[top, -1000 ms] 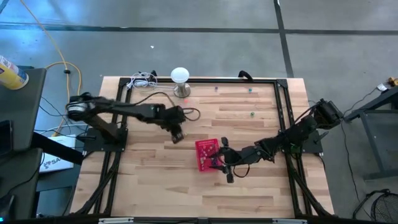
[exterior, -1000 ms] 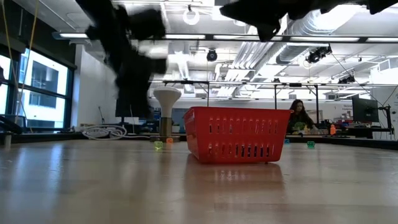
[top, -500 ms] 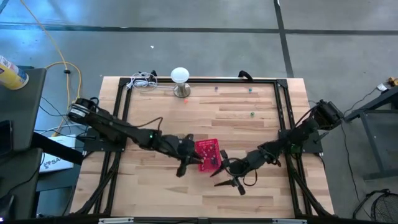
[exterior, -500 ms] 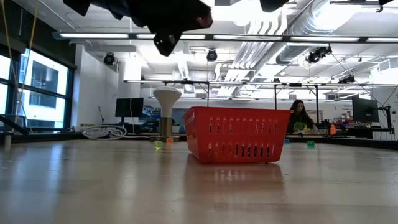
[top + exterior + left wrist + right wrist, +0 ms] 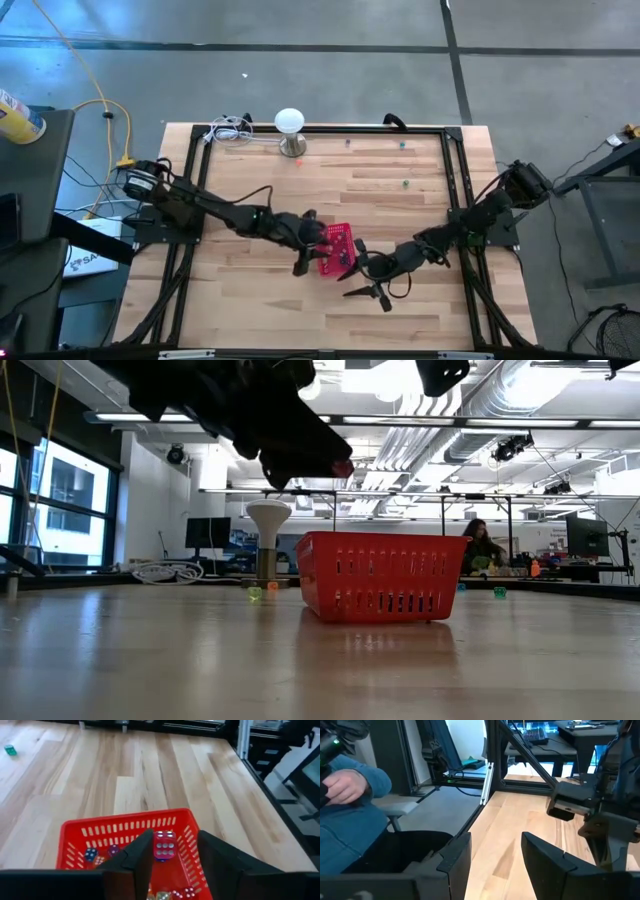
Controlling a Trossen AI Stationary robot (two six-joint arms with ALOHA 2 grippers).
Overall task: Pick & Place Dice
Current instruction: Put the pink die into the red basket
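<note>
While hanging right above the basket (image 5: 125, 827) with left end effector (image 5: 175, 840) spread wider than the pink die (image 5: 164, 845) between its fingers: drop step, seemingly. Next: lift clear, reach for a green die (image 5: 10, 750) on the counter (image 5: 150, 780) beyond. Right end effector (image 5: 495, 845) alongside, wide, empty.

Both dark arms crowd the small red slotted plastic basket (image 5: 334, 248), the left gripper (image 5: 312, 252) above its rim. The wooden tabletop (image 5: 400, 210) beyond lies open, the white dome-topped lamp (image 5: 290, 127) standing at the far edge.
</note>
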